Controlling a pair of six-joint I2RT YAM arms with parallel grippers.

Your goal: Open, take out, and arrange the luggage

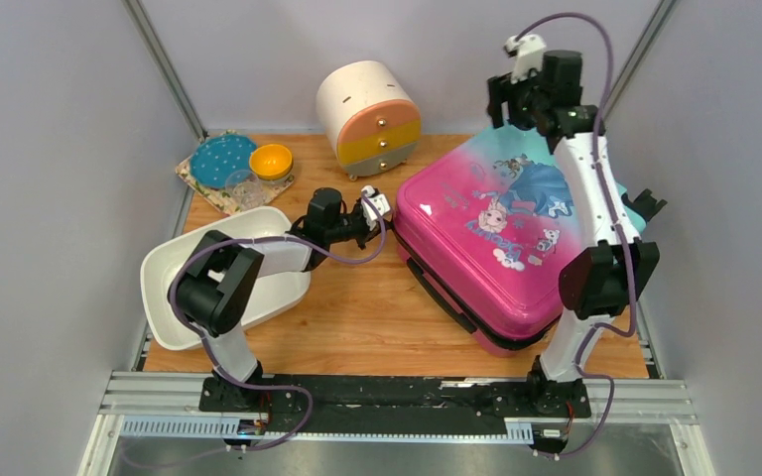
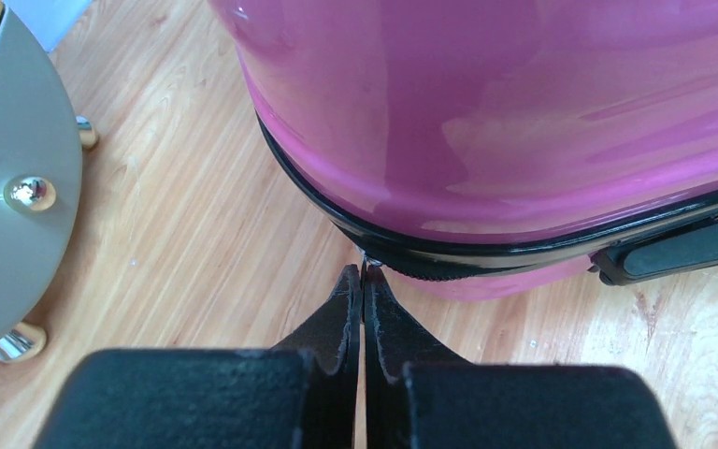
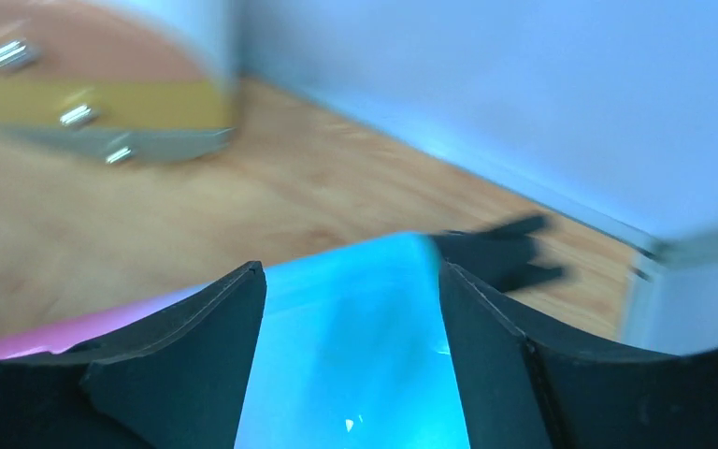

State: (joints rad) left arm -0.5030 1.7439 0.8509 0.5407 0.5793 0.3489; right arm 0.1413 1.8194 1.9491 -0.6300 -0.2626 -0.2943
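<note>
One luggage; pink-to-teal shell; cartoon print; flat, closed

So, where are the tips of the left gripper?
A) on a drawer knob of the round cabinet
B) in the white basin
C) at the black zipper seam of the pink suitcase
C: the left wrist view shows the shut left gripper with its tips right at the black zipper seam of the suitcase.

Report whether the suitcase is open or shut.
Shut. The suitcase lies flat, both shells meeting along the black zip line; no lining shows.
</note>
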